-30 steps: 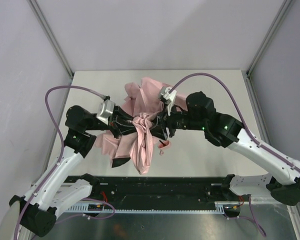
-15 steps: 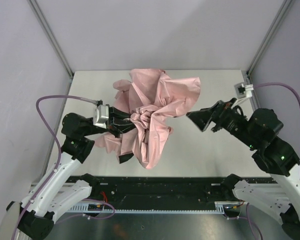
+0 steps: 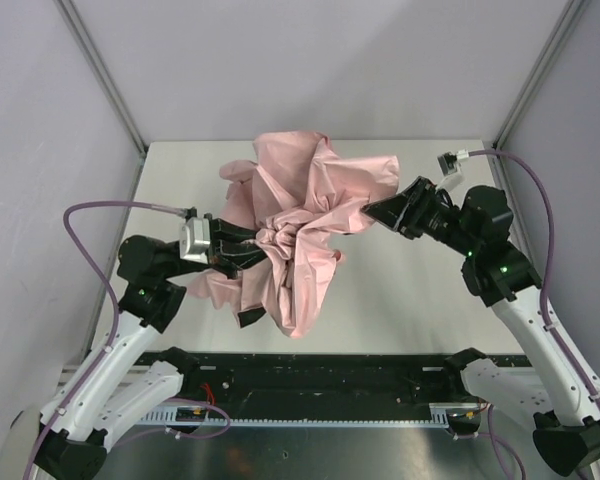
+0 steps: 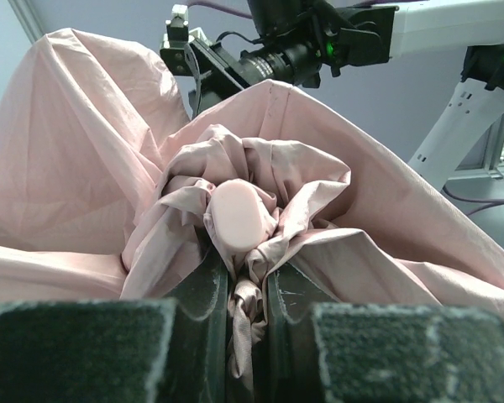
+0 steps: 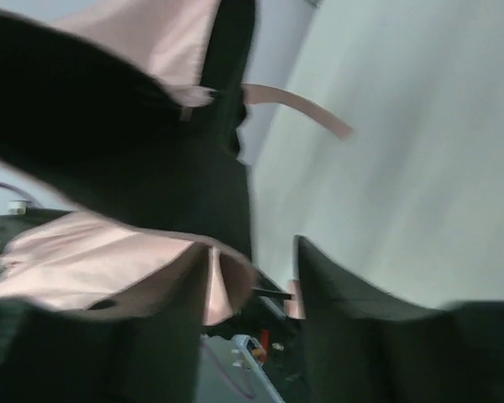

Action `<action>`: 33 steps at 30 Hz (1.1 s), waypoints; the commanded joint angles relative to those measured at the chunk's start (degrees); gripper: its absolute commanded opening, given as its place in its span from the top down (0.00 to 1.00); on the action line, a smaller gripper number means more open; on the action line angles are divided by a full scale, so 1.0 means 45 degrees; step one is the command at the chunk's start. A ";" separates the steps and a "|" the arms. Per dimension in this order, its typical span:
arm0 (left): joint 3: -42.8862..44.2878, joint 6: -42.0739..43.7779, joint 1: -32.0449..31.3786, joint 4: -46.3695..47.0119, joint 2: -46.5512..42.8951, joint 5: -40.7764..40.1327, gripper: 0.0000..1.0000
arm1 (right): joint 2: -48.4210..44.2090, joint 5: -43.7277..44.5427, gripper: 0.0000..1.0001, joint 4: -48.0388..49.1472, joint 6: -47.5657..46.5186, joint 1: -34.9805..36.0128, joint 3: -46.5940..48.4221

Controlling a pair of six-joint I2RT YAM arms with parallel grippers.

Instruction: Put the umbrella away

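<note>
Two grippers meet the umbrella (image 3: 300, 215) from opposite sides above the table (image 3: 420, 290). We find the left gripper (image 4: 245, 290) pressed together on a bunched fold of pink fabric. The rounded pink handle (image 4: 238, 214) sits just ahead of its fingertips, and the crumpled canopy (image 4: 84, 143) rises ahead of and above it. We find the right gripper (image 3: 377, 213) spread, its tips at the canopy's edge. Its wrist view is blurred: a pink fabric edge lies against one finger (image 5: 151, 336), and a thin pink strip (image 5: 298, 105) shows beyond the tips.
</note>
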 commanded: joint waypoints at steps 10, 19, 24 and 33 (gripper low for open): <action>-0.0939 -0.1190 0.0256 0.3319 -0.0205 -0.4452 1.00 | 0.1864 -0.9509 1.00 1.5022 0.5107 0.3078 -0.1608; -0.1540 -0.2972 0.0950 0.5049 -0.0256 -0.4275 1.00 | 0.2754 -1.0004 1.00 1.4310 0.2347 0.5841 -0.1620; -0.1805 -0.3859 0.1096 0.5681 -0.0289 -0.4364 1.00 | 0.2804 -0.6367 1.00 1.0301 -0.1266 0.6548 -0.1620; -0.2190 -0.4697 0.1114 0.6823 -0.0088 -0.3881 1.00 | 0.2563 0.0663 0.91 0.6744 -0.4995 0.8814 -0.1638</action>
